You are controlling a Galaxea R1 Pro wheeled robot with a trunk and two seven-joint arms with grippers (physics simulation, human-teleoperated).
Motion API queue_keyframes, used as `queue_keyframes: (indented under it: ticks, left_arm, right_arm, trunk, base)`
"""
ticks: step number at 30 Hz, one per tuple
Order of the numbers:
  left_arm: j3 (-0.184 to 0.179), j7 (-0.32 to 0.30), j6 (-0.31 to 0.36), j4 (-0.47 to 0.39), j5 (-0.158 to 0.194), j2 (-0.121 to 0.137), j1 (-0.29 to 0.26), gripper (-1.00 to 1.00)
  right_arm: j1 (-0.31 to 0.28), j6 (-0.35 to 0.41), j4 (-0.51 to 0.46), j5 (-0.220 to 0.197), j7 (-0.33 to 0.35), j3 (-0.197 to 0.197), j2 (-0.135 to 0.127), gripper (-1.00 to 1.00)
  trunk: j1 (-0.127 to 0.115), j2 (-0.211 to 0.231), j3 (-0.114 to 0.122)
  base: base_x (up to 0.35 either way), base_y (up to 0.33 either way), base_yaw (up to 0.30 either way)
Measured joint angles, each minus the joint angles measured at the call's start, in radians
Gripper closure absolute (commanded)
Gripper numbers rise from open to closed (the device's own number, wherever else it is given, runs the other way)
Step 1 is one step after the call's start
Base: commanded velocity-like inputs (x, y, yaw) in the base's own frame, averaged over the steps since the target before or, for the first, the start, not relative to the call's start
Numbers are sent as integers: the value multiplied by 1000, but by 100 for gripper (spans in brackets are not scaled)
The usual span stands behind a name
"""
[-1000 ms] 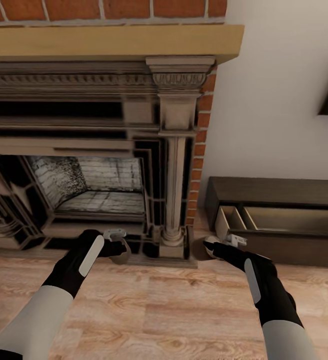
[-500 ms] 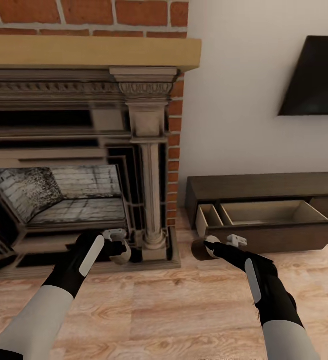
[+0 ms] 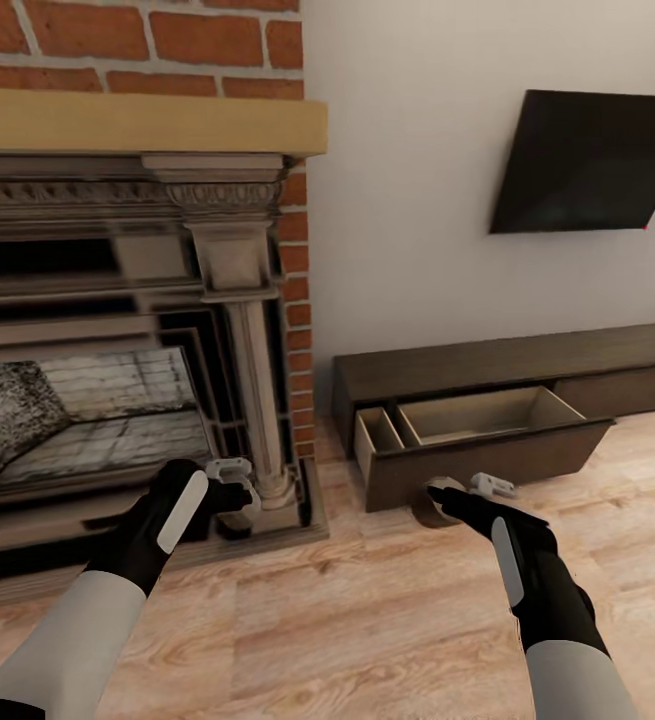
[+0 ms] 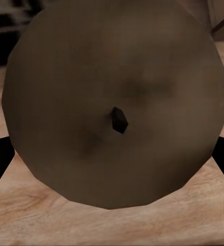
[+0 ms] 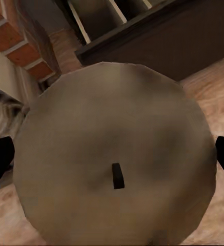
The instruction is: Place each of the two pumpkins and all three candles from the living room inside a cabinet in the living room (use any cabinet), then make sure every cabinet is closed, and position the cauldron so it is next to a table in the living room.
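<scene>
Brick-and-stone fireplace (image 3: 117, 330) takes up the left of the head view, pale mantel across its top. Wood floor (image 3: 367, 620) runs under both arms. Dark screen (image 3: 587, 165) hangs on the white wall at right. Below it, against the wall, the long low dark-brown cabinet (image 3: 487, 365), just beside the fireplace's brick edge; its wide drawer (image 3: 467, 420) stands pulled out, pale beige inside, divided into a narrow compartment and a wide one, both bare as far as can be seen. Left gripper (image 3: 235, 492) held in front of the fireplace base, fingers clamped on the left candle (image 4: 114, 100), whose flat grey-brown top with a small dark wick faces the left wrist camera. Right gripper (image 3: 462, 492) held just in front of the open drawer's face, fingers clamped on the right candle (image 5: 114, 164), a stubby grey-brown cylinder; black fingertips show at either side of it in the right wrist view.
</scene>
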Motion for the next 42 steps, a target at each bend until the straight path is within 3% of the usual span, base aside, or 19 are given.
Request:
queue_keyframes:
  ticks: [2,11,25,34,38,42]
  left_arm:
    - [0,0,0,0,0,2,0,100]
    - [0,0,0,-1,0,2,0,100]
    - [0,0,0,-1,0,5,0,100]
    - [0,0,1,0,0,5,0,100]
    - [0,0,1,0,0,5,0,100]
    - [-2,0,0,-5,2,7,0,100]
  right_arm:
    - [0,-2,-3,2,-51,-1,0,100]
    - [0,-2,-6,-1,-118,-2,0,100]
    - [0,-4,-6,-4,-127,-3,0,100]
    - [0,-4,-8,-5,-126,-37,0,100]
    - [0,-4,-9,-6,-126,-39,0,100]
    - [0,-4,-8,-7,-125,-43,-1,100]
  trunk:
    - [-8,14,6]
    - [-42,77,34]
    - [-96,175,78]
    - [-130,238,110]
    - [-146,266,124]
    - [-146,266,124]
  base:
    - [0,0,-284]
    - [0,0,-284]
    - [0,0,-284]
    - [0,0,-278]
    - [0,0,-74]
    - [0,0,-1]
